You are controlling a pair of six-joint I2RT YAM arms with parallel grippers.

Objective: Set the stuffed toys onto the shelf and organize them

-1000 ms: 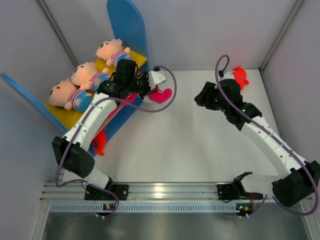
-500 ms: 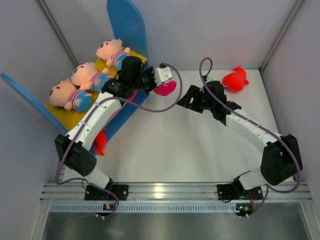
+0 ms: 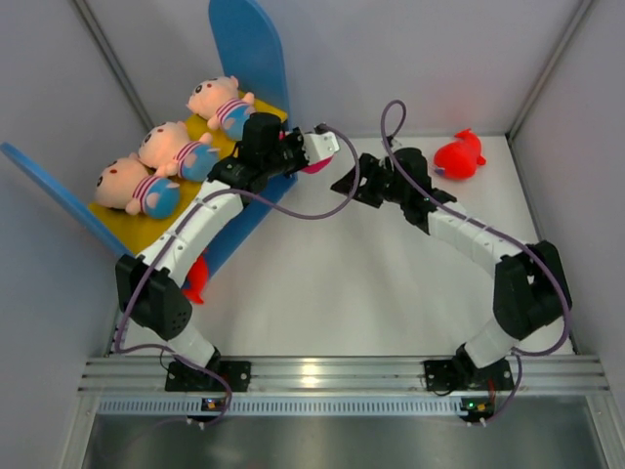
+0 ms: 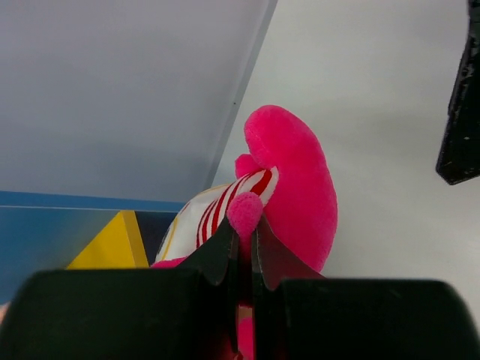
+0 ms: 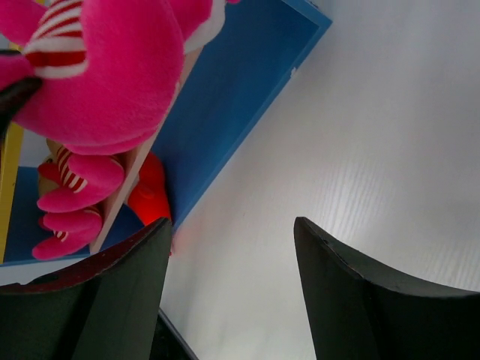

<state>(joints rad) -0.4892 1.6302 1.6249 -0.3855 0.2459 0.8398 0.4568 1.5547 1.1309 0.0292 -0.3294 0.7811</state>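
Three peach-faced stuffed toys (image 3: 164,149) lie on the yellow upper board (image 3: 122,223) of the shelf, between its blue side panels (image 3: 246,49). My left gripper (image 3: 311,161) is shut on a pink-footed, red-striped plush (image 4: 289,180) at the shelf's right end; its fingertips (image 4: 225,244) pinch a small pink limb. My right gripper (image 3: 349,182) is open and empty just right of that plush (image 5: 97,75). Two more pink-footed plushes lie on the lower board. One red plush (image 3: 459,156) lies on the table at the back right; another (image 3: 195,278) lies by the shelf's front.
The blue side panel (image 5: 240,82) stands close to the left of my right gripper (image 5: 231,225). Grey walls close the table at the back and both sides. The right gripper's finger (image 4: 459,97) shows at the edge of the left wrist view.
My right arm has swung left, away from the red plush, to beside the left gripper. My left gripper has carried the pink-footed plush slightly back toward the shelf end.
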